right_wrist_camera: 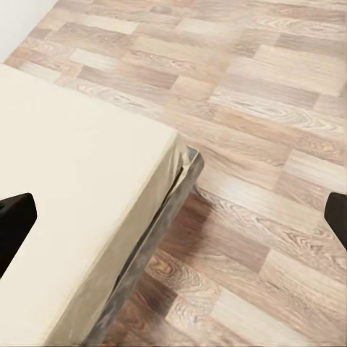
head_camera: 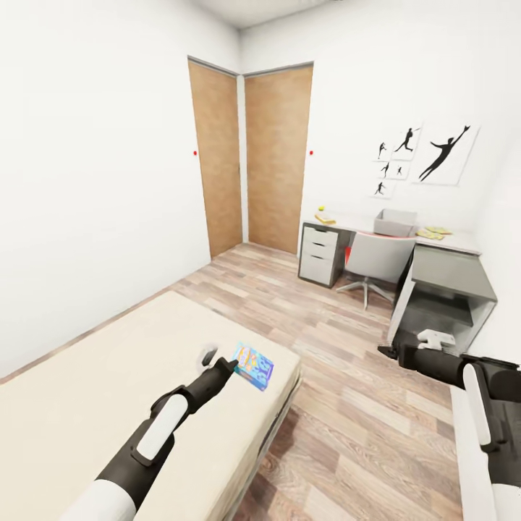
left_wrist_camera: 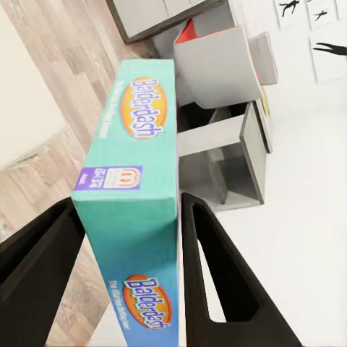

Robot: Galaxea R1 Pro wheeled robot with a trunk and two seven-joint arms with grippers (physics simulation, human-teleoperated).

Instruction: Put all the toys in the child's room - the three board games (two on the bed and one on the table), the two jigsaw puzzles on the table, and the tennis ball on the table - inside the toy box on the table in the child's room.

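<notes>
In the lower centre of the head view, the left end effector (head_camera: pixel 230 367) is clamped on the blue board game (head_camera: pixel 254 366), lifted over the bed (head_camera: pixel 87 376); in the left wrist view the box (left_wrist_camera: pixel 134 181) sits between both fingers (left_wrist_camera: pixel 217 282). The right end effector (head_camera: pixel 388 352), lower right, hangs over the floor (head_camera: pixel 340 362) with fingers spread wide. The toy box (head_camera: pixel 395 222) stands on the surface (head_camera: pixel 463 242) at centre right.

floor (head_camera: pixel 318 340): open | chair (head_camera: pixel 376 260): fronts table (head_camera: pixel 452 242)
</notes>
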